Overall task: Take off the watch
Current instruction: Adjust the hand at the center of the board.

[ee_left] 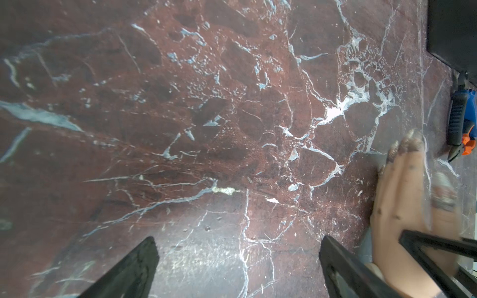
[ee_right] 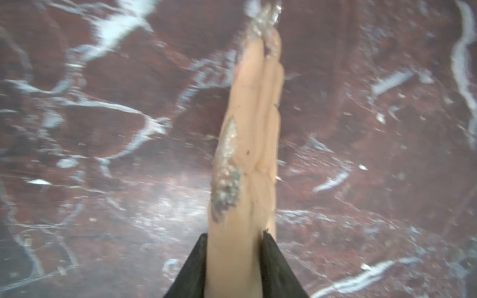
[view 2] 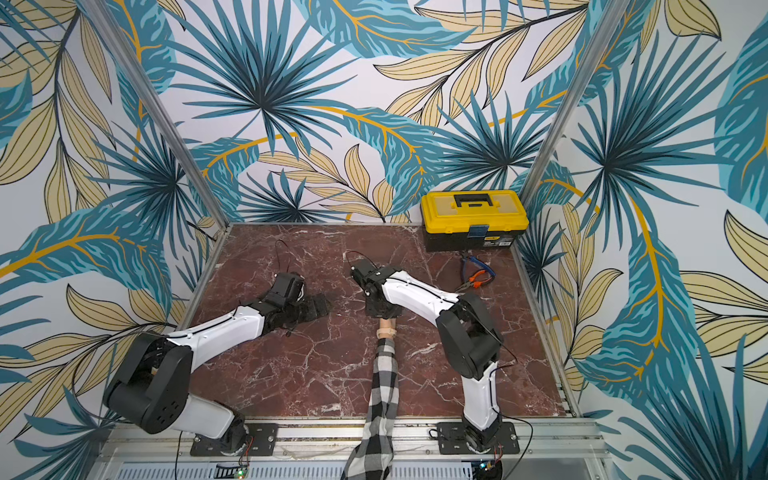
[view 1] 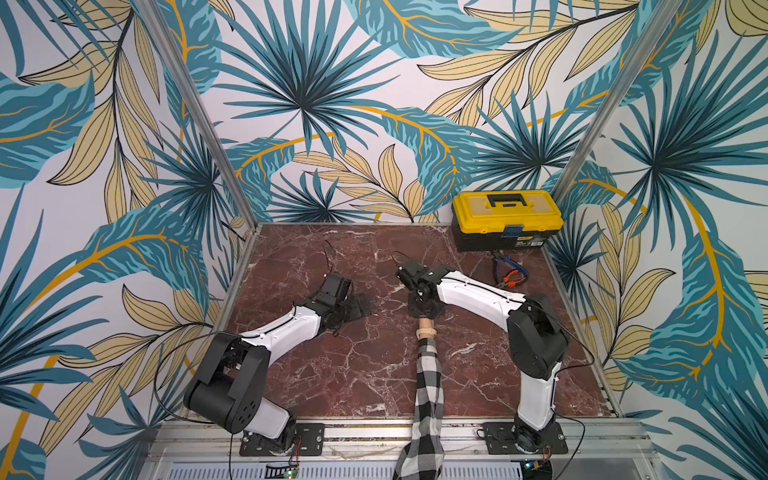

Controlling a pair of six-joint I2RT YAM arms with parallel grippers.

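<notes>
Blurring spoiled right wrist view; watch (view 1: 427, 331) fell outside it. Right claw (ee_right: 235, 236) hid mannequin hand (ee_right: 247, 129) in both top views. Claw fingers stood part open, flanking hand closely on both sides; whether pressing it, could not tell. Watch sat on wrist, mid worktop (view 1: 332, 374), just on near-edge side of claw, bare skin between, checked sleeve (view 1: 428, 386) behind. Watch face too small to read. Left claw (ee_left: 238, 240) gaped wide, empty.

Red marble tabletop (view 1: 353, 374): yellow toolbox (view 1: 507, 218), pliers (view 1: 510, 274), sleeved dummy arm (view 1: 428, 374).
</notes>
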